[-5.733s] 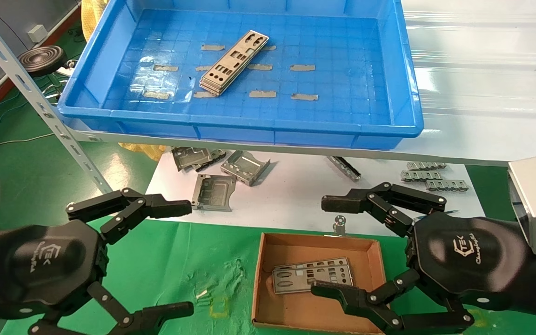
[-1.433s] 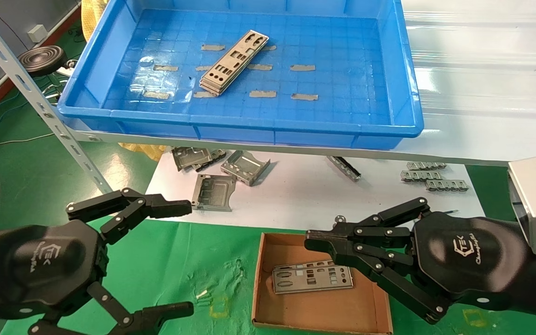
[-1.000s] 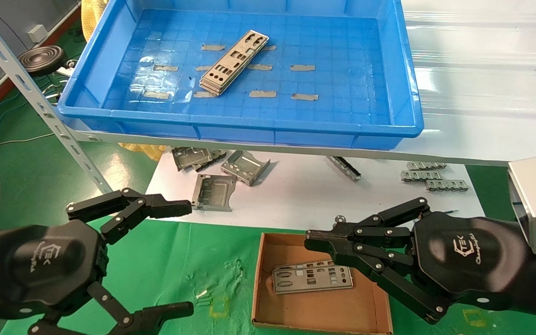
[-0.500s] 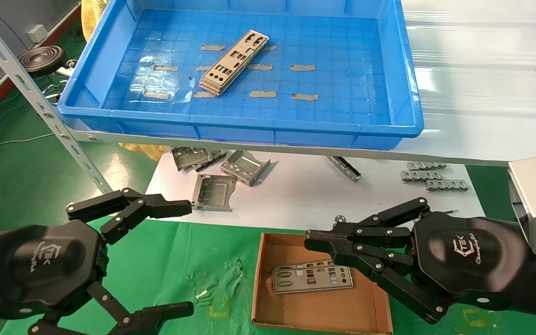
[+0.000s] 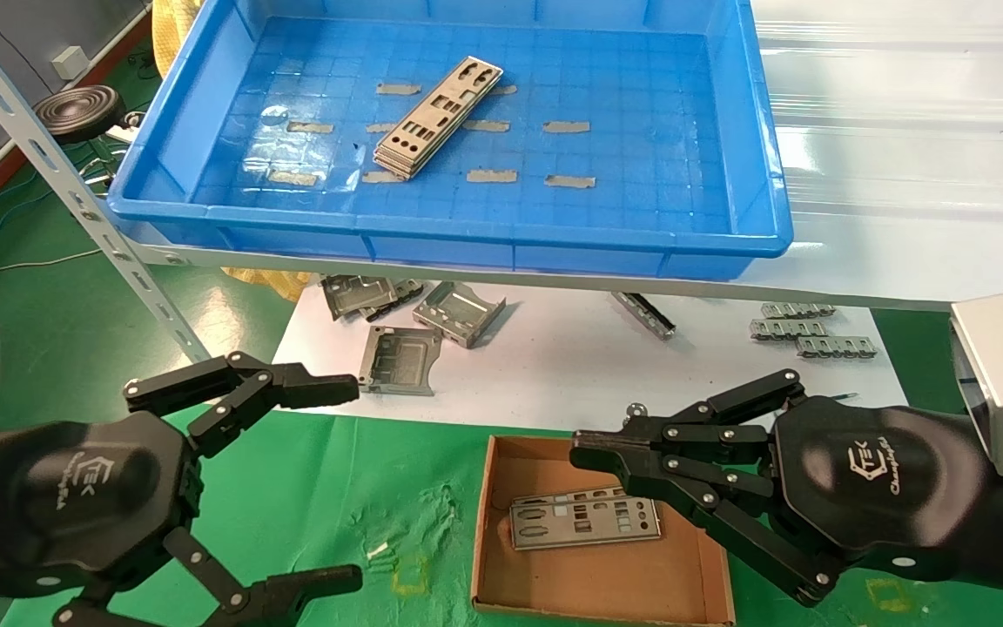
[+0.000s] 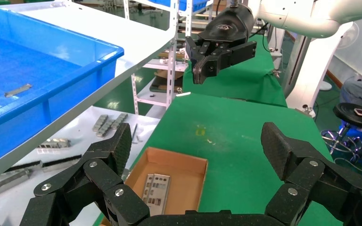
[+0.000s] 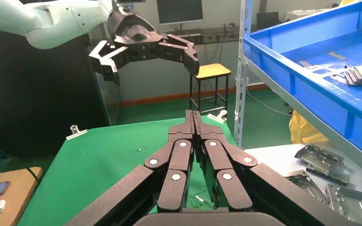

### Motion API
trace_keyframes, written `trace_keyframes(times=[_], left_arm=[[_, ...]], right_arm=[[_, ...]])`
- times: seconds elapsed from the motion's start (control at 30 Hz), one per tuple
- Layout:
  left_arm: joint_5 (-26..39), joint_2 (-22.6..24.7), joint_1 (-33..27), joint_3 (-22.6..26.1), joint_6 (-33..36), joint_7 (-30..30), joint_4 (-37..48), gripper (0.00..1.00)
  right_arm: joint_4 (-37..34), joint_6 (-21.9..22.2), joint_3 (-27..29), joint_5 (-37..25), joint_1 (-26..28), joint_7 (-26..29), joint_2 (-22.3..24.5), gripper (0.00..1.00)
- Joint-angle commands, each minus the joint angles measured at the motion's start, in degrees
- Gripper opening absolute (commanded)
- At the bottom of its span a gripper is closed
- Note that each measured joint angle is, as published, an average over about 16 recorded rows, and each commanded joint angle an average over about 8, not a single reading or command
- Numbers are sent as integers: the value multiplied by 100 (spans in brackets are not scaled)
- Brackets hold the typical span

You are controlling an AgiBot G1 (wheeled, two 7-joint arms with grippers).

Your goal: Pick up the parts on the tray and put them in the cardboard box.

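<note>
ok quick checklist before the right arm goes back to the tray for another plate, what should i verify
1. Right end effector empty: ok, fingers shut together with nothing between them, clearest in the right wrist view.
2. Fingers parted enough for a grasp: not ok, they must open first.
3. Last plate delivered: ok, it lies flat inside the cardboard box.
4. Parts left to fetch: ok, a stack of plates lies diagonally on the floor of the blue tray; the count cannot be told.
5. Left end effector out of the way: ok, open, over the green mat left of the box.
</note>
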Motion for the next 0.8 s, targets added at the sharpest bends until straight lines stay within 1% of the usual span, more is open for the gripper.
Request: trace_keyframes(times=[0.03, 0.1, 0.2, 0.37, 0.57, 0.8], left_arm=[[-17, -14, 38, -12, 11, 28, -11, 100], [65, 82, -166, 21, -68, -27, -2, 100], [295, 294, -652, 118, -237, -176, 67, 100], [1035, 778, -1671, 402, -704, -406, 521, 100], [2110, 1561, -2828, 883, -1258, -512, 1733, 100], [2835, 2520, -3914, 1294, -1510, -198, 3438, 100]], right_arm=[[0, 0, 0, 0, 0, 0, 0, 100], [0, 0, 0, 0, 0, 0, 0, 100], [0, 0, 0, 0, 0, 0, 0, 100], [0, 0, 0, 0, 0, 0, 0, 100], [0, 0, 0, 0, 0, 0, 0, 100], [0, 0, 0, 0, 0, 0, 0, 100]])
